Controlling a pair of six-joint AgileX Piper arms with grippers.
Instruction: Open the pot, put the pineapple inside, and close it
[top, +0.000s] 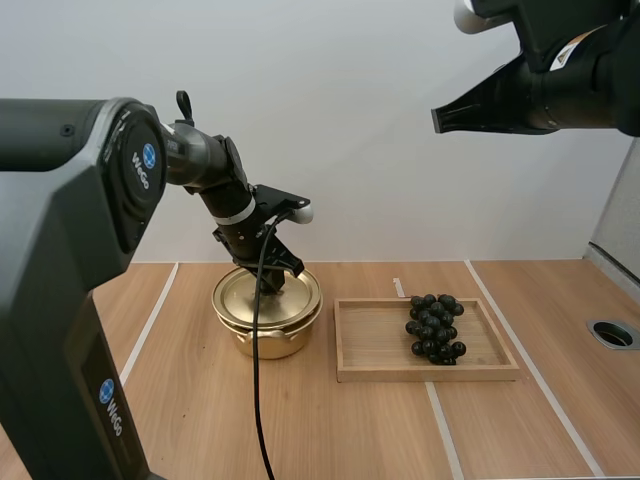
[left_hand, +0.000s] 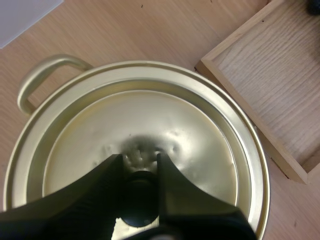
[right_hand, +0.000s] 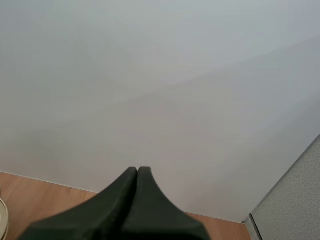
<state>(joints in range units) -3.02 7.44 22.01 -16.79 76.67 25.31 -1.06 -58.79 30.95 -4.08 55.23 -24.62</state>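
A golden pot (top: 266, 335) stands on the wooden table with its lid (top: 240, 295) on. My left gripper (top: 275, 283) is down over the lid's centre. In the left wrist view its fingertips (left_hand: 139, 159) pinch the black knob (left_hand: 140, 197) of the lid (left_hand: 165, 125). A bunch of dark grapes (top: 434, 327) lies in the wooden tray (top: 420, 375) to the right of the pot. My right gripper (top: 437, 118) hangs high above the tray, shut on nothing, its fingers (right_hand: 137, 171) pressed together as one wedge.
The tray's corner (left_hand: 270, 85) lies close beside the pot. One loop handle (left_hand: 45, 75) of the pot sticks out on the far side from the tray. A round metal hole (top: 612, 333) sits in the table at the far right. White tape lines cross the tabletop.
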